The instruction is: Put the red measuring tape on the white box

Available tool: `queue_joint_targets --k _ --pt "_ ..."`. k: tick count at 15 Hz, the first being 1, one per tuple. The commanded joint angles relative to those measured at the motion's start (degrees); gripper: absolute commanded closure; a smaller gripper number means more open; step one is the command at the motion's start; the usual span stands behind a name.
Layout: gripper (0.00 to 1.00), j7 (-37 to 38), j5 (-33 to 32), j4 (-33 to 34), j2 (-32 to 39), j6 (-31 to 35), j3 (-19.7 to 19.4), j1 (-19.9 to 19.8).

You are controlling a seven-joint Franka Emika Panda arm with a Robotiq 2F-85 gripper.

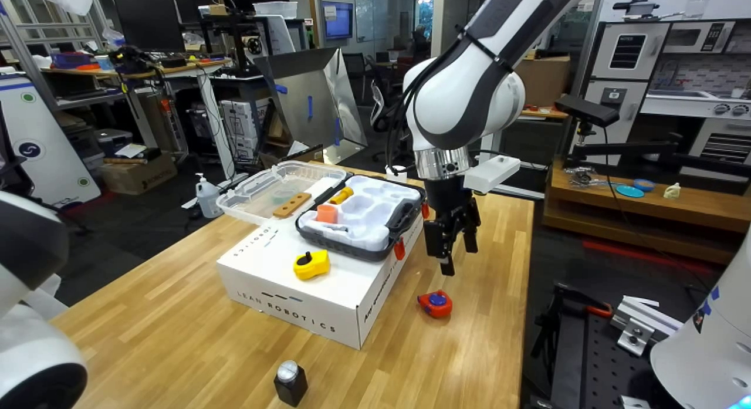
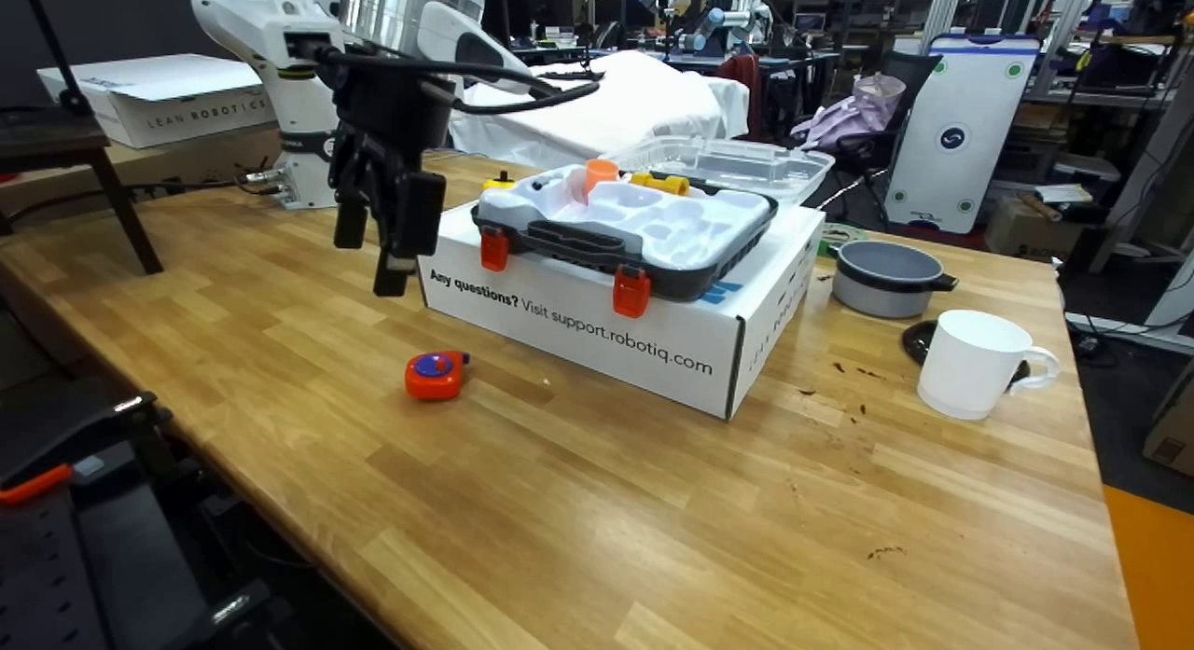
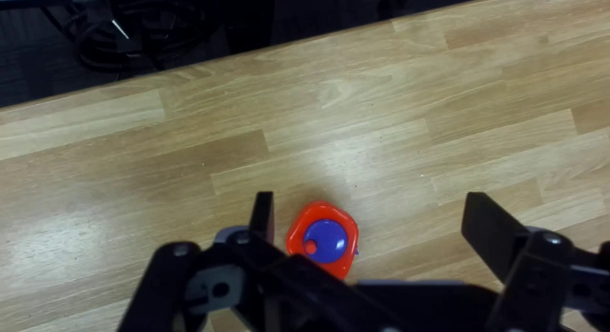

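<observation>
The red measuring tape (image 1: 435,308) with a blue round patch lies on the wooden table beside the white box (image 1: 281,306). Both also show in an exterior view, the tape (image 2: 435,380) in front of the box (image 2: 578,338). My gripper (image 1: 459,259) is open and empty, pointing down above the table near the tape; it also shows in an exterior view (image 2: 371,266). In the wrist view the tape (image 3: 329,239) appears between the spread fingers (image 3: 371,203), close to the left finger. The gripper's linkage hides the tape's lower edge. The white box is out of the wrist view.
A black-rimmed case (image 1: 346,252) with orange and yellow items sits on the box, beside a yellow tape measure (image 1: 312,264). Its clear lid (image 1: 258,189) hangs open. A small black-grey object (image 1: 291,385), a grey pot (image 2: 886,279) and a white mug (image 2: 970,366) stand on the table.
</observation>
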Motion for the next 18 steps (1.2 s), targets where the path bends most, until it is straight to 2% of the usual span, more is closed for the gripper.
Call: queue_joint_targets --k 1,4,8,18 --pt "0.00 0.1 -0.1 0.1 0.0 -0.1 0.7 -0.7" --pt "0.00 0.5 -0.3 0.3 0.4 -0.1 0.8 -0.7" --pt "0.00 -0.6 1.1 0.2 1.7 3.1 1.2 -0.6" --pt "0.00 0.5 -1.5 0.7 12.5 18.8 2.3 -0.6"
